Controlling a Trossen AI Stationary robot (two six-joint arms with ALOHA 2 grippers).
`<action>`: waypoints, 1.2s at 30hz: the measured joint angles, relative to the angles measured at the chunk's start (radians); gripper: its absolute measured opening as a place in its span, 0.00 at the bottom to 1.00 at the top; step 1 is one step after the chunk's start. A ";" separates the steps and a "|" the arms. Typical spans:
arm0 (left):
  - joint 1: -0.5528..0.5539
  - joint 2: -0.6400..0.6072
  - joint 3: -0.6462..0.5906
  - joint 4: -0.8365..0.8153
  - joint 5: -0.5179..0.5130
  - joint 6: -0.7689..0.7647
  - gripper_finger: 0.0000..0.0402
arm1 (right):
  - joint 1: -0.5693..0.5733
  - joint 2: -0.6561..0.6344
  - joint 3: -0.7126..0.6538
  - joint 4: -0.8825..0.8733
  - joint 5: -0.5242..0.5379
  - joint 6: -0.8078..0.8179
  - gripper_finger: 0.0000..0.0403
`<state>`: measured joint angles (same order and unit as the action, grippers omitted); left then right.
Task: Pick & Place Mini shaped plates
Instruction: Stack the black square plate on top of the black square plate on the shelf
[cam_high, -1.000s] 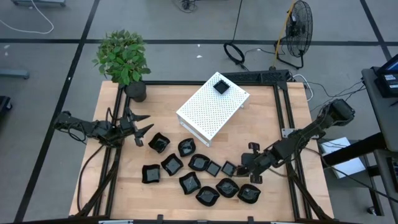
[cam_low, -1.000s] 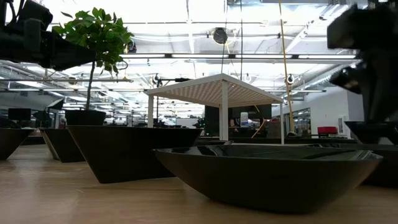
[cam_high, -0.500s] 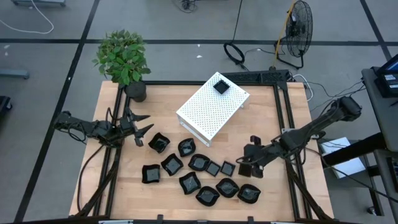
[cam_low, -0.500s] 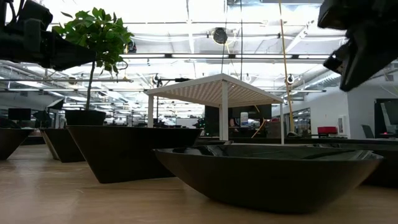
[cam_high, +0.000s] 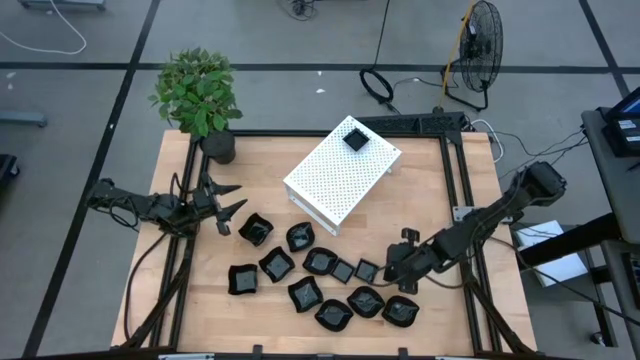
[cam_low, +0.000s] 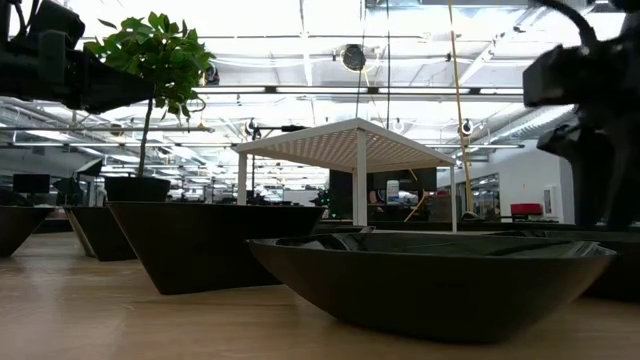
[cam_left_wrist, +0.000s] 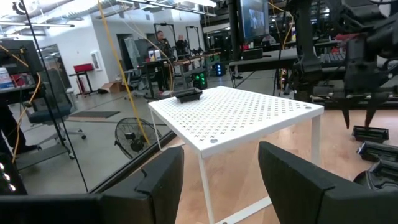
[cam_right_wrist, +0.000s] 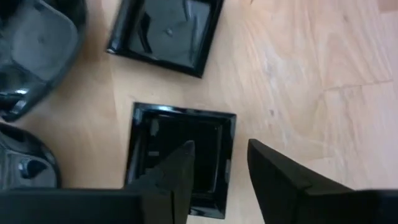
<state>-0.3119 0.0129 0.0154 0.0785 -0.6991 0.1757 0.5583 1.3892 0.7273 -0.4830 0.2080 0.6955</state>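
Several glossy black mini shaped plates (cam_high: 320, 285) lie flat on the wooden table's near half. One small square plate (cam_high: 354, 138) sits on top of the white perforated box (cam_high: 342, 172). My right gripper (cam_high: 395, 268) stands open, pointing down over another small square plate (cam_right_wrist: 180, 155) at the right end of the group. One finger (cam_right_wrist: 180, 171) is above that plate's inside. The other finger (cam_right_wrist: 273, 177) is outside its rim. My left gripper (cam_high: 222, 200) waits open at the table's left, with nothing between its fingers. My right gripper comes from above at one side rim (cam_right_wrist: 229, 155) of the small square plate, one finger over the hollow and one outside. I cannot tell whether either finger touches the rim. The plate lies flat on the table.
A second small square plate (cam_right_wrist: 166, 34) and rounded plates (cam_right_wrist: 37, 43) lie close beside the one under my right gripper. A potted plant (cam_high: 200, 95) stands at the far left corner. Black frame rails (cam_high: 465, 200) run along the table's sides.
My right gripper has risen above the plates and then come back down over the small square plates at the right of the group. The small square plate under my right gripper was off the table earlier and now lies on it. The other plates and my left arm have kept still.
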 joint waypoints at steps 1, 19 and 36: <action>0.000 0.000 0.000 0.000 0.000 0.000 0.53 | 0.000 0.006 0.000 -0.006 0.000 0.000 0.32; 0.000 0.000 0.000 0.000 0.000 0.000 0.53 | 0.000 0.040 -0.008 -0.011 -0.003 0.000 0.15; 0.000 0.000 0.000 0.000 0.000 0.000 0.53 | 0.000 -0.005 -0.048 0.023 -0.004 -0.003 0.02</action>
<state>-0.3119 0.0132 0.0156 0.0785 -0.6991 0.1757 0.5583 1.3845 0.6792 -0.4598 0.2039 0.6927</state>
